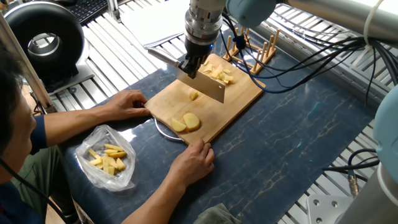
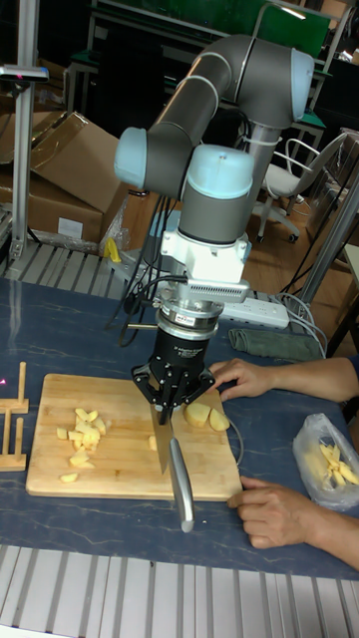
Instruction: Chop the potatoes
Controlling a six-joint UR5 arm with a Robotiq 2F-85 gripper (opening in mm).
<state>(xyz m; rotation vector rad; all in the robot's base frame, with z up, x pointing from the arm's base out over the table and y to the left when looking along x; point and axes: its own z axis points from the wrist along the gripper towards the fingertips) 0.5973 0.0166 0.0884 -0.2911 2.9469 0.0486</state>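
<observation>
The gripper (image 1: 193, 65) fingers clench a knife (image 1: 202, 85) at frame centre, above the cutting board (image 1: 239, 98). Potatoes (image 1: 186, 122) lie on it. No writing is legible.

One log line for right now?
pincer shut on knife | blade over board | chopped potatoes behind | hands holding board

In the fixed view we look down from high up at an angle across the dark table (image 1: 298, 143), at middling range, with the person at our lower left. In the tall fixed view we look down from above the table's opposite edge, facing the arm head-on. Both views share the cutting board (image 1: 239, 102) (image 2: 120, 469) and the gripper (image 1: 193, 67) (image 2: 172, 401) above it.
</observation>
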